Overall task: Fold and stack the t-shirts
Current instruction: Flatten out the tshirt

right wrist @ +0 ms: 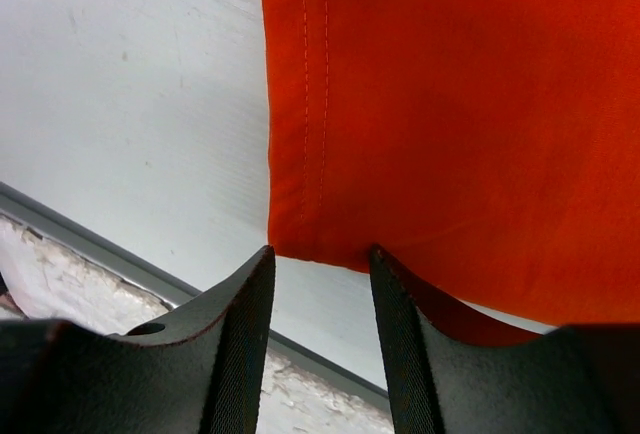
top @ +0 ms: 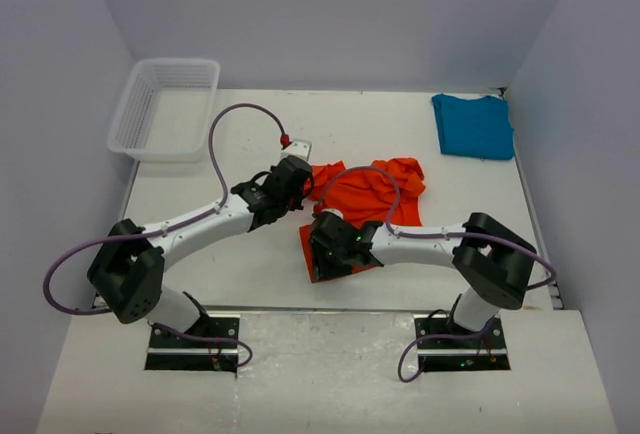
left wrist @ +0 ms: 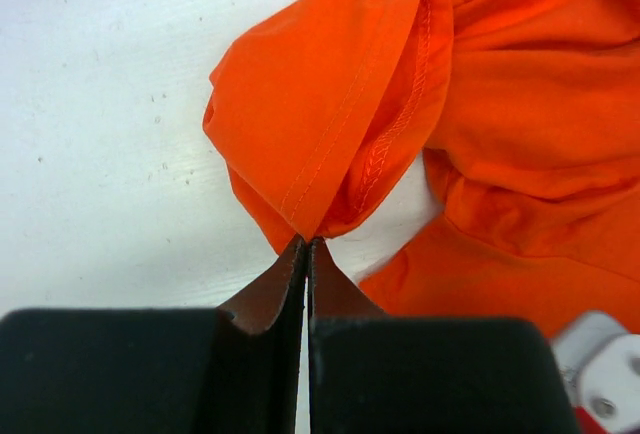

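Lying bunched around the middle of the desk (top: 230, 264), the orange-red t-shirt (top: 375, 194) has its far part rumpled, and a flatter flap runs toward the near edge. In the left wrist view, a folded, stitched hem of the orange-red t-shirt (left wrist: 340, 124) comes to a point right at the left fingers (left wrist: 285, 279). These are pressed together with no gap, pinching that cloth tip at the shirt's left side. The fold rises off the white surface there. In the right wrist view, the right fingers (right wrist: 245, 324) are spread apart at the near-left corner of the orange-red t-shirt (right wrist: 460, 124). The hemmed edge sits just at the tips, and cloth passes beside the right-hand finger; no pinch is visible. The desk's near edge strip shows just beyond that corner. The teal-blue t-shirt (top: 473, 126) lies folded flat in the far right corner, well apart from both arms. A white mesh basket (top: 160, 152) sits at the far left corner.
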Controlling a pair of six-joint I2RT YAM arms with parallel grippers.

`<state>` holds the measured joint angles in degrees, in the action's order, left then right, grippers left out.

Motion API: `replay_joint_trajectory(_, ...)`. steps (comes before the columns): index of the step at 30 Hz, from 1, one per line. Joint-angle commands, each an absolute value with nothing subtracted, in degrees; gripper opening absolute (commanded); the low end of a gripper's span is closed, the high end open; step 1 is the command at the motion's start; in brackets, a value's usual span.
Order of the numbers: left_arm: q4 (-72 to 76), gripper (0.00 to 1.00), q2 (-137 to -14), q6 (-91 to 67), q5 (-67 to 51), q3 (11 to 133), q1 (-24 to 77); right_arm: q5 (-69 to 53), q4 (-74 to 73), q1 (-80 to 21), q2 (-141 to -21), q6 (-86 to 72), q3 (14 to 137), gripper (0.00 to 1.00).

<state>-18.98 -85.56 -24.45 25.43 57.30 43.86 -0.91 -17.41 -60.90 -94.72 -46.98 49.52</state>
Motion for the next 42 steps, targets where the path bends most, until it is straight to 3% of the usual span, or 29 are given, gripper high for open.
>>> replay_joint_trajectory(1, -18.19, 0.00, -81.65, -23.99, 24.26, 57.30, 43.42, 7.73, -26.09, -62.75, -103.70, -48.86, 47.80, 0.46)
replay_joint_trajectory(18, -18.81, 0.00, -77.17, -24.43, 22.41, 55.81, 43.33, 24.17, -47.80, -63.72, -99.68, -61.79, 52.12, 0.47)
replay_joint_trajectory(24, -19.51, 0.00, -77.60, -24.61, 21.53, 56.60, 43.42, 25.31, -47.11, -63.90, -94.32, -62.14, 50.89, 0.49)
replay_joint_trajectory(34, -21.09, 0.00, -78.05, -25.93, 19.60, 56.25, 43.42, 27.51, -50.53, -65.04, -80.96, -60.82, 54.57, 0.50)
replay_joint_trajectory(42, -21.71, 0.00, -76.29, -26.02, 18.20, 54.58, 43.42, 25.93, -45.02, -65.13, -58.06, -61.87, 48.09, 0.52)
